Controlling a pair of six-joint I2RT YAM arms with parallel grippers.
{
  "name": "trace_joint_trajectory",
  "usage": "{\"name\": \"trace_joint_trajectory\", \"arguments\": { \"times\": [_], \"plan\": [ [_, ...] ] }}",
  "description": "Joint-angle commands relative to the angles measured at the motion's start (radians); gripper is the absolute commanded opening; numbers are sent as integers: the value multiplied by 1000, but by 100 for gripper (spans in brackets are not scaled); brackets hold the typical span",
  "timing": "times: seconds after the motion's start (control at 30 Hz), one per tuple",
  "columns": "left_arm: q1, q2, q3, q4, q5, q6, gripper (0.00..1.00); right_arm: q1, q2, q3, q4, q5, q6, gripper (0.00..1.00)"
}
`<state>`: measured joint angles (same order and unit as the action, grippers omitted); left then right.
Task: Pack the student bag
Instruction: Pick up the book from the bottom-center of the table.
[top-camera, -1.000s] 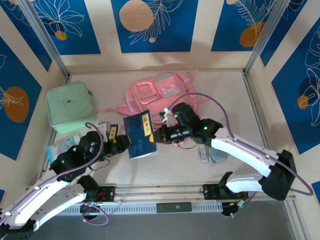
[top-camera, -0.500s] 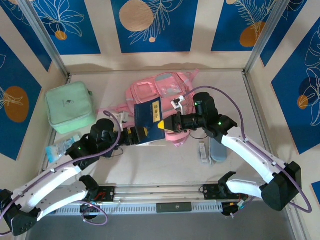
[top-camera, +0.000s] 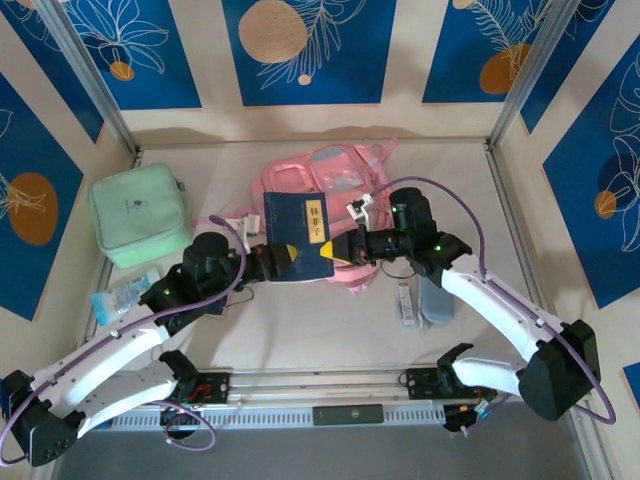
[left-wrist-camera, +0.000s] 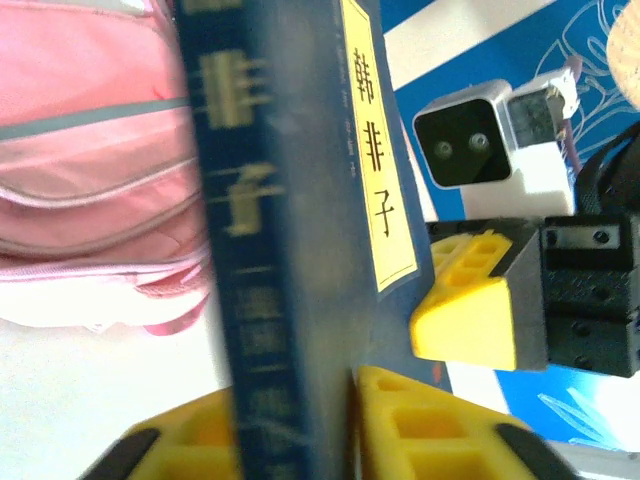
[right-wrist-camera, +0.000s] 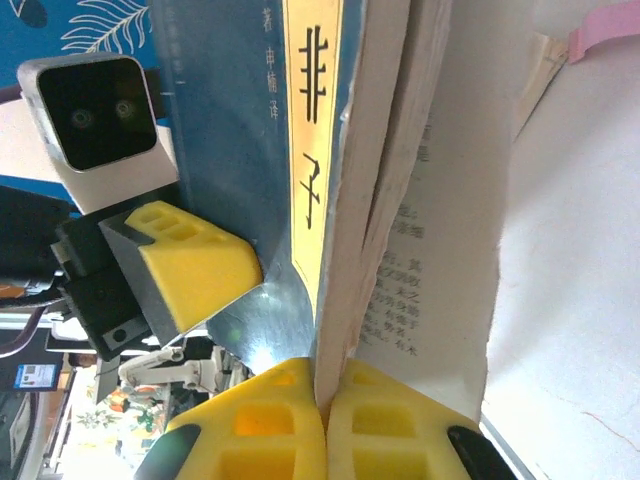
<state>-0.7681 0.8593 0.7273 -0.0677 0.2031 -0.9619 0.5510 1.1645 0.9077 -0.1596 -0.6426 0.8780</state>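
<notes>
The left tool (top-camera: 283, 256) and the right tool (top-camera: 329, 250) each clamp the blue book (top-camera: 297, 228) over the pink bag (top-camera: 345, 175).

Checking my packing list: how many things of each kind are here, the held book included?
Soft pink fabric backpack: 1
Mint green square zip case: 1
Dark blue yellow-labelled books: 2
Light blue and white plastic packet: 1
Grey oblong pouch: 1
Small white stick: 1
Total: 7

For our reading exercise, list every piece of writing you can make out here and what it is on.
"韩非子": yellow label on the cover of the blue book.
Gold characters left of that label: blurred, unreadable.
Print on the inner page: too small to read.
</notes>
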Motion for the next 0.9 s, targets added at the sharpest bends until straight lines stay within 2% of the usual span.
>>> {"name": "trace_joint_trajectory", "arguments": {
  "times": [0.0,0.03,0.1,0.17,0.23,0.33,0.4,0.6,0.67,0.77,0.87],
  "plan": [
    [-10,1,10,65,27,15,9,-1,-1,2,-23,-22,-48,4],
    [-9,1,12,63,25,18,5,-4,-8,1,-36,-19,-57,11],
    [-9,3,19,55,17,20,0,-11,-23,5,-88,8,-77,29],
    [-10,9,29,57,14,21,0,-24,-40,6,-155,59,-86,55],
    [-9,16,32,85,24,13,0,-52,-42,1,-193,63,-81,72],
    [-10,38,29,153,42,-9,0,-85,-20,-31,-142,-22,-27,85],
    [-14,58,32,197,51,-21,0,-77,13,-41,-75,-84,17,89],
    [-31,115,54,256,47,-26,0,-33,57,-46,136,-175,138,86],
    [-32,122,57,240,37,-24,0,-33,45,-59,211,-186,178,78],
    [-32,116,60,195,7,-15,0,-41,24,-62,143,-130,156,58],
    [-31,118,60,166,-10,-7,0,-49,11,-88,152,-112,156,37]
  ]
}}
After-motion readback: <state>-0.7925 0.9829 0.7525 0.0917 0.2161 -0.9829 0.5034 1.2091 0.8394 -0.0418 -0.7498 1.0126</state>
